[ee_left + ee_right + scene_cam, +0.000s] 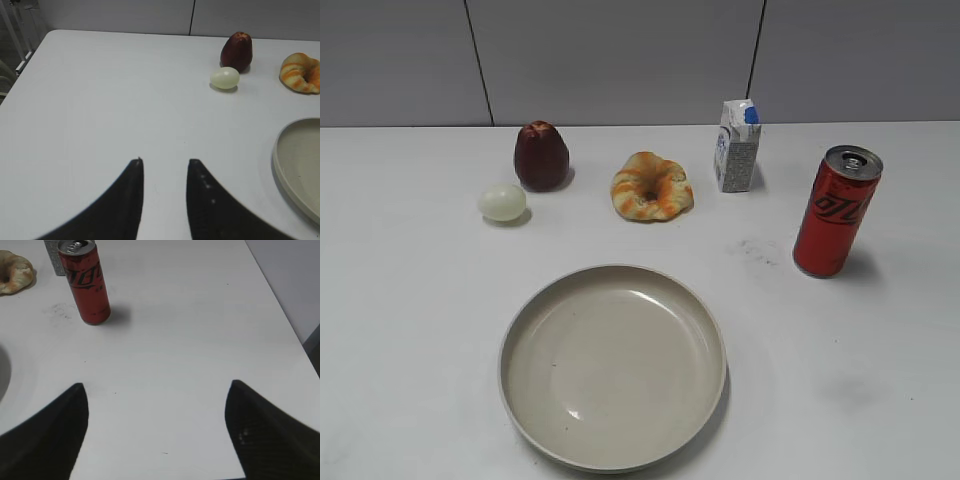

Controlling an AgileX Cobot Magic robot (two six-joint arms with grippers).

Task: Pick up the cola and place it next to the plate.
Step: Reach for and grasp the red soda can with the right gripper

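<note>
The cola [836,211], a tall slim red can with black lettering and a silver top, stands upright at the right of the white table; it also shows in the right wrist view [85,283]. The plate [535,305], a wide beige dish, lies front centre, empty; its rim shows in the left wrist view [280,165]. My right gripper [156,390] is open wide and empty, well short of the cola and to its right. My left gripper [164,162] is open and empty over bare table, left of the plate. Neither gripper shows in the exterior view.
A dark red fruit [540,156], a pale egg [502,202], a bread ring [651,186] and a white-and-blue carton [737,146] stand in a row behind the plate. The table's right edge [280,310] is near my right gripper.
</note>
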